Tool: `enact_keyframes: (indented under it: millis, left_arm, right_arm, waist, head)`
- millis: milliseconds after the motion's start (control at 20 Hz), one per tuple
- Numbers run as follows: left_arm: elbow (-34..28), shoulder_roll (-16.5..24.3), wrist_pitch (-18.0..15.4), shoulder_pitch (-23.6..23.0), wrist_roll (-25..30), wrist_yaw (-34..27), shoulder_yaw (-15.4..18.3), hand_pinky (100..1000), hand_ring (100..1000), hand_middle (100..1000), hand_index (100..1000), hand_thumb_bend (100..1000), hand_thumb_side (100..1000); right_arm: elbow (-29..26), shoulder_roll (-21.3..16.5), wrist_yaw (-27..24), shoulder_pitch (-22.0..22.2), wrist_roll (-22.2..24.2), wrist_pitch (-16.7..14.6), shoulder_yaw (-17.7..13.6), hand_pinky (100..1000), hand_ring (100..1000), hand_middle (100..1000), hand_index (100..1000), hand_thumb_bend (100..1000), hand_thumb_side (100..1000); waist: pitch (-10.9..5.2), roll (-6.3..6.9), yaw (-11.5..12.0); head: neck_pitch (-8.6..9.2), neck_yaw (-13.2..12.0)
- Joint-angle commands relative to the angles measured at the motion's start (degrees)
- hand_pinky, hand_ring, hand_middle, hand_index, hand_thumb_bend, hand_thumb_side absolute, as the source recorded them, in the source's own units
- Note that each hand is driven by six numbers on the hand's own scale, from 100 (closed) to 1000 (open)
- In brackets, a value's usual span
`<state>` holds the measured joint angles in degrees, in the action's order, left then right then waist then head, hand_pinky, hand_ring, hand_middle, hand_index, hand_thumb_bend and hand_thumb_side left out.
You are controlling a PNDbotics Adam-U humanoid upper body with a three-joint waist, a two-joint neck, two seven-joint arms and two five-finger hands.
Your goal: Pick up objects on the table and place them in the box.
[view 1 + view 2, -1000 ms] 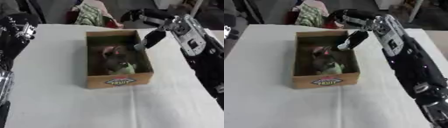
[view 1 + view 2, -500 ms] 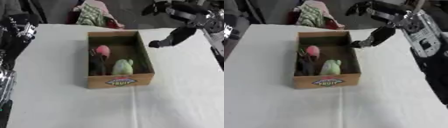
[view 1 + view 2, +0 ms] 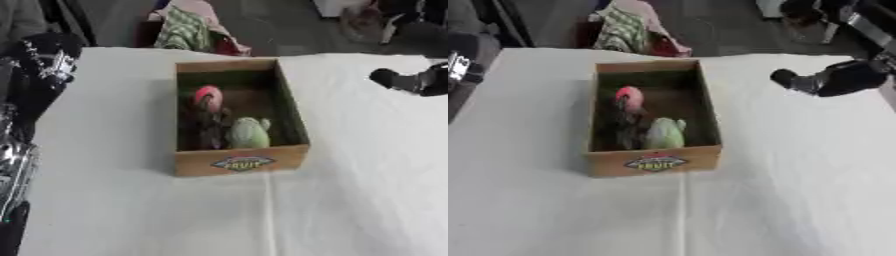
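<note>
Right hand point(image 3: 833, 80) hangs right of the box point(image 3: 654, 161), off the table, fingers apparently spread open, likely empty. Box's long axis runs away from the robot.

Right hand point(image 3: 833, 80): black casing, rounded dark tip, a pale grey or silver band just behind it; blurred, so finer detail can't be made out. Left arm point(image 3: 39, 65): black shell with small white markings, possibly lettering. Lower down on the left arm, a silver metallic section point(image 3: 13, 170) with shiny ridged parts.
</note>
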<state>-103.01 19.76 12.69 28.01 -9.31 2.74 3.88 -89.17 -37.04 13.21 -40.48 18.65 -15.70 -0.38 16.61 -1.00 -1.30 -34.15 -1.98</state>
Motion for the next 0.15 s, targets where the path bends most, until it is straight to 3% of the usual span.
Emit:
enact_keyframes:
  millis: [50, 150]
  left_arm:
    - [-0.8, 1.7, -1.2, -0.1, 0.1, -0.7, 0.6, 597, 592, 602, 746, 546, 571]
    - [-0.8, 1.5, -1.9, -0.5, 0.1, -1.0, 0.8, 595, 592, 601, 745, 550, 568]
  right_arm:
    - [-3.5, -1.1, -3.4, 2.5, -3.2, 2.7, -4.1, 774, 821, 820, 871, 460, 284]
    - [-5.3, -0.8, -5.4, 5.1, -5.2, 3.9, -5.3, 764, 807, 811, 864, 454, 273]
  waist:
    - [-0.95, 0.18, -0.3]
    - [-0.96, 0.19, -0.4]
  head:
    - [-0.73, -0.4]
    - [-1.15, -0.3]
